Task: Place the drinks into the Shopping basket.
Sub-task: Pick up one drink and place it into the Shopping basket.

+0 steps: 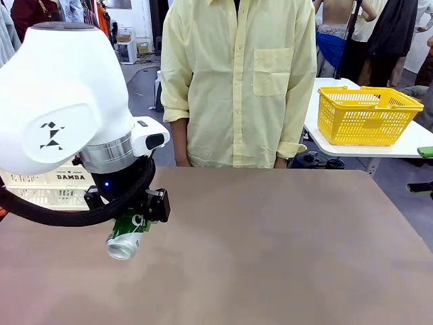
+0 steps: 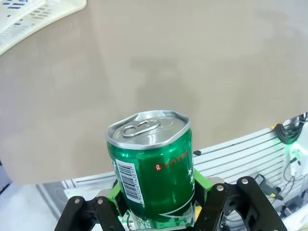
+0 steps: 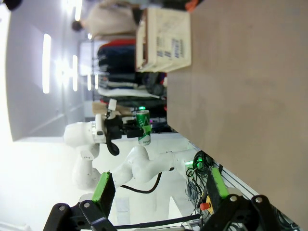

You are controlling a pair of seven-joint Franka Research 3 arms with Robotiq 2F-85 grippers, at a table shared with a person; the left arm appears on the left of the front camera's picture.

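A green can [image 1: 126, 240] with a silver end hangs tilted above the brown table's left side, my left gripper [image 1: 134, 223] shut on it. In the left wrist view the green can [image 2: 153, 175] stands between the green pads [image 2: 201, 182], pull-tab end facing out, left gripper [image 2: 156, 211] shut round its body. The cream Shopping basket [image 1: 57, 184] marked "DAMDA" sits at the table's far left, partly behind my left arm; a corner of the Shopping basket [image 2: 29, 19] is in the wrist view. My right gripper [image 3: 160, 188] is open and holds nothing; its view has the green can [image 3: 143, 126] and the Shopping basket [image 3: 163, 41] farther off.
A person in a pale yellow shirt [image 1: 237, 81] stands at the table's far edge, hands behind it. A yellow mesh basket [image 1: 365, 115] sits on a white table at the back right. The brown tabletop [image 1: 270, 250] is bare across the middle and right.
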